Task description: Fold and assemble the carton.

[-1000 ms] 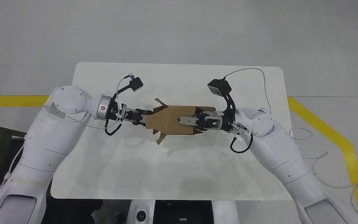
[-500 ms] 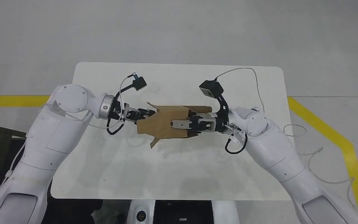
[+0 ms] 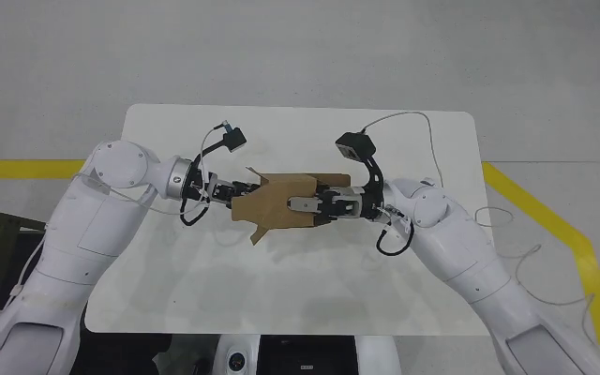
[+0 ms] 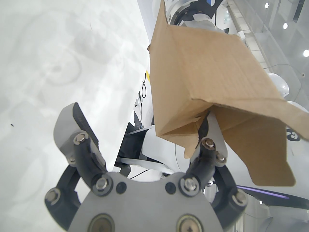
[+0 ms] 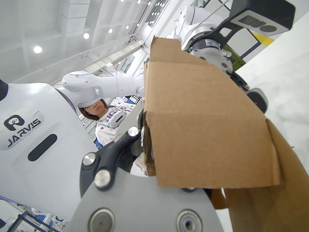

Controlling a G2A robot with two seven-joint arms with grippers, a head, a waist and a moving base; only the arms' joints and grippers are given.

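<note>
Brown carton (image 3: pixel 272 212) hung w/ long axis left-right over the white table's (image 3: pixel 159 281) centre, right end pinched by the right gripper (image 3: pixel 305 202), while the left gripper (image 4: pixel 142 114), fingers spread, one tucked inside the open left end, sat nearest the loose flaps.

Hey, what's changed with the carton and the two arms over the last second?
The carton shifted slightly toward the left arm's side, the right tool advancing with it and the left tool staying almost still. Unchanged: the carton stays between both tools over the middle of the white table, end flaps still splayed.
</note>
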